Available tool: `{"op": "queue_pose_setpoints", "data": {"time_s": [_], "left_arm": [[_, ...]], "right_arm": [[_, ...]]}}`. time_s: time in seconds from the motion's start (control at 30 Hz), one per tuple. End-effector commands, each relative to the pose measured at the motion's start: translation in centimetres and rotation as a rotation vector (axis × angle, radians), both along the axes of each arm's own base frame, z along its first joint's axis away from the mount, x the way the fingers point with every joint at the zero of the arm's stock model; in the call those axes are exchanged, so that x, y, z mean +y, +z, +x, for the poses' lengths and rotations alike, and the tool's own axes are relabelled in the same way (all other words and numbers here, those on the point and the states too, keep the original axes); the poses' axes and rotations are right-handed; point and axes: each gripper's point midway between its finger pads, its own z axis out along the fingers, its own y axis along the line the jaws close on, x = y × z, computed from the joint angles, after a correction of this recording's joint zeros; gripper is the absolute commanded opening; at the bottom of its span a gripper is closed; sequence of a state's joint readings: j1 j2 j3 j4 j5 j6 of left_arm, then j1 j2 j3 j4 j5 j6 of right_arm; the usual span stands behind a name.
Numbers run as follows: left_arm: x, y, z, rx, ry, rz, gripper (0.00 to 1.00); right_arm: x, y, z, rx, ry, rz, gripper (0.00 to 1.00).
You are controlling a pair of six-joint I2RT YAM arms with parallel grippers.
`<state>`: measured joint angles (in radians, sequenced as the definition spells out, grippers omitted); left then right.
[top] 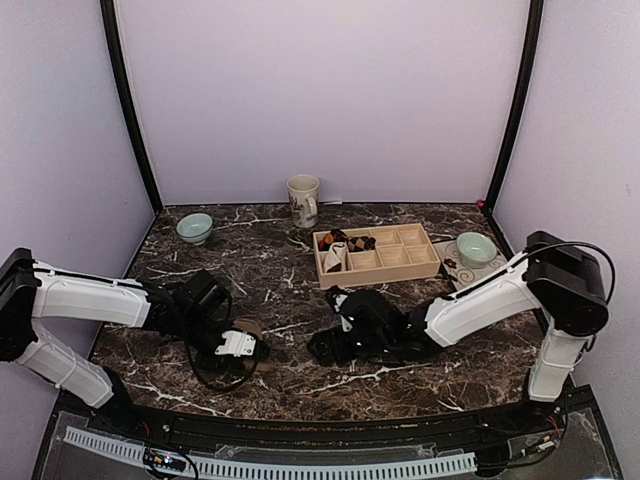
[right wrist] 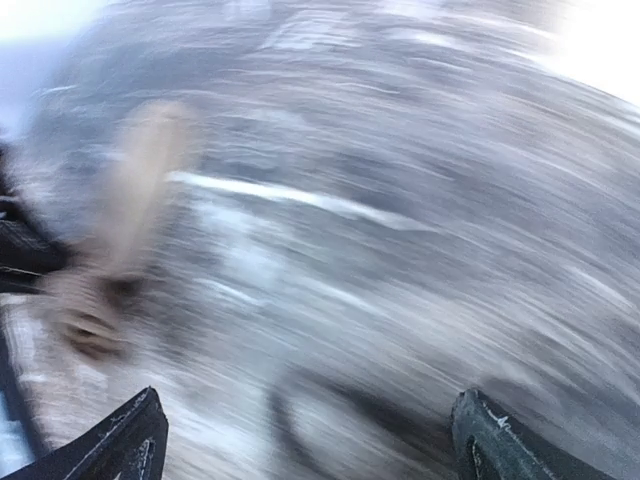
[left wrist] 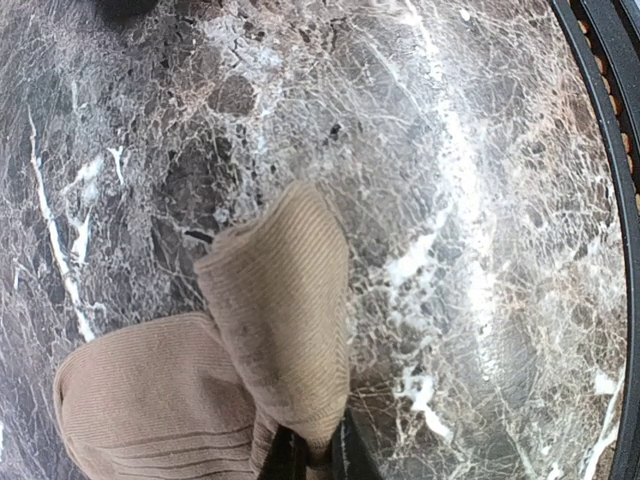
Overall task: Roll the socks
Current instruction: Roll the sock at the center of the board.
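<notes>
Across the lower part of the overhead view spreads a dark brown marble table (top: 270, 270) veined in white, closed in by pale lilac walls (top: 330, 90) and two black corner posts (top: 130, 110). A perforated white strip runs along the near edge at the bottom of the frame.

The left arm (top: 90, 300) reaches in from the left edge and the right arm (top: 480, 305) from the right, both low over the tabletop at lower centre. Right of centre sits a divided wooden tray (top: 378, 272) with small bundles in its left compartments, too small to tell apart. Behind it stands a cream mug (top: 303, 200) with a dark print too small to read. One pale green bowl (top: 194, 228) sits upper left; another (top: 476, 248) rests on a patterned plate (top: 452, 268) at the right.

The tan sock (left wrist: 280, 300) lies on the marble at lower left, one ribbed end folded back over the rest. The left gripper (left wrist: 310, 455) is pinched tight on that fold. The right wrist view is streaked with blur; the right gripper (right wrist: 310, 440) is spread wide, its fingers (right wrist: 120, 440) holding nothing.
</notes>
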<state>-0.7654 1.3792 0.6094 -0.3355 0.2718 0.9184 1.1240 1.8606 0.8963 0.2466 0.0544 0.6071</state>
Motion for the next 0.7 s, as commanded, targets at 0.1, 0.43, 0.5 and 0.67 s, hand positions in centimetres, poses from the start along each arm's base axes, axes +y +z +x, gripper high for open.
{"op": "queue_pose_setpoints", "data": {"time_s": [0.1, 0.43, 0.5, 0.67], "left_arm": [[2.9, -2.9, -3.7, 0.220, 0.019, 0.120, 0.00], [2.8, -1.7, -4.1, 0.446, 0.087, 0.048, 0.00], [3.3, -2.1, -3.8, 0.487, 0.112, 0.061, 0.00], [2.8, -2.6, -3.6, 0.573, 0.124, 0.073, 0.03]], "right_arm": [[-13.1, 8.5, 1.6, -0.510, -0.466, -0.011, 1.00], [-6.4, 13.0, -4.4, -0.759, 0.107, 0.090, 1.00], [-3.5, 12.2, -6.4, -0.741, 0.273, 0.049, 1.00], [1.0, 9.6, -11.0, -0.714, 0.571, -0.001, 0.99]]}}
